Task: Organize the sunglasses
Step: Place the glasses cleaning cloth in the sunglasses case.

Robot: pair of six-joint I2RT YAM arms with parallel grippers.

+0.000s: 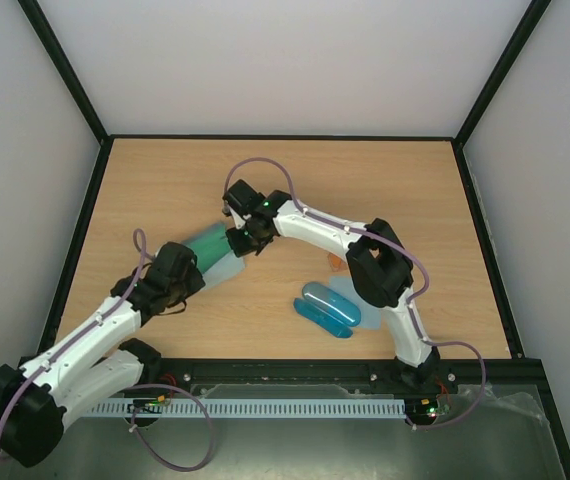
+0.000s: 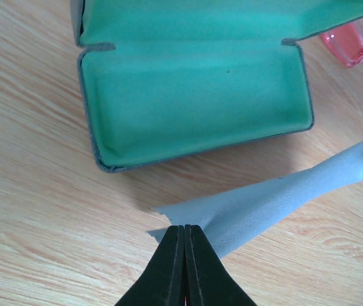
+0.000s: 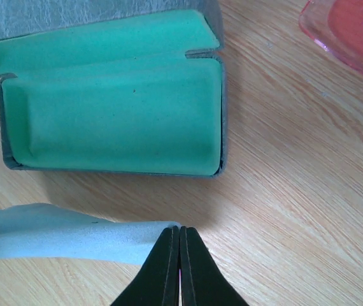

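Two cases are seen on the table (image 1: 415,200). The green case (image 2: 194,95) lies open, with its lid standing up at a tilt. Its green-lined tray is empty, and nothing is seen in the lid either. The blue case (image 1: 325,308) lies open, well apart from the green one, to the right. What is inside it cannot be told.

Two pairs of sunglasses are counted, and neither is in a case. The red-pink sunglasses (image 2: 360,48) lie on the bare wood just beside the right end of the green case; only part of them is shown in the wrist views. The orange sunglasses (image 1: 335,263) are only partly seen, near the far side of the blue case, beside the right arm.

Two cloths are counted as well. The pale blue cloth (image 2: 251,207) is stretched in front of the open green case. One end is pinched in the clenched left gripper (image 2: 185,228) and the other end in the clenched right gripper (image 3: 179,231). Both pairs of fingers are pressed fully together on it. The second cloth (image 1: 365,305) lies flat under the blue case.
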